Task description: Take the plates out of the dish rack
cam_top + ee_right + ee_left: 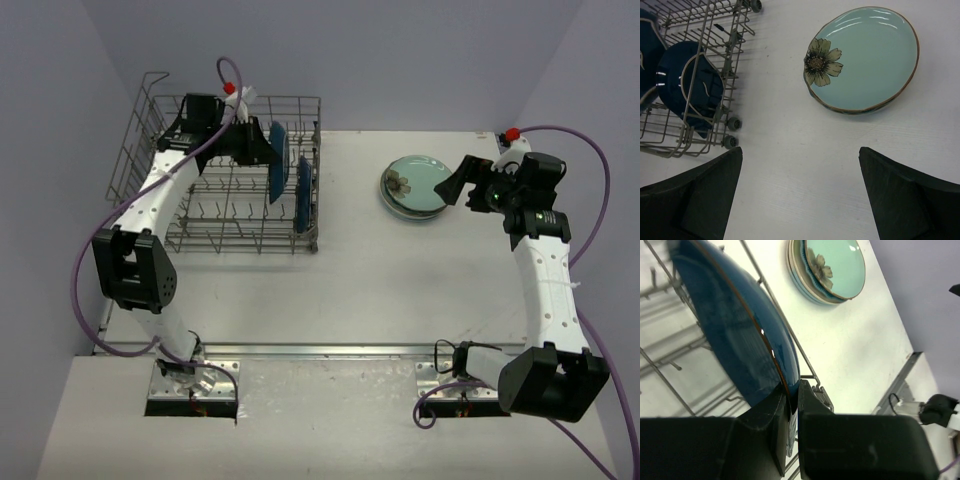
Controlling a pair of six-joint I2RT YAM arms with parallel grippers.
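Tool on the left arm point(792, 405): pinches the rim of a dark blue plate point(735, 325), which stands upright near the right-hand end of the dish rack point(235, 97). Leaves one more dark plate point(303, 195) just beside it, also upright. Tool on the right arm point(799, 165): hangs wide open and empty near the unloaded stack point(415, 185) on the counter point(350, 290). Looks mostly done; seemingly two plates left to move.

Bare white desk point(390, 290) runs open between a grey wire dish rack point(290, 98) at back left and a stack of round plates, pale teal flowered one on top point(418, 185), at back right. Inside the rack, tall wire sides and upright tines hem in two upright dark blue plates point(303, 195), one pinched at its rim by the left gripper point(792, 405).
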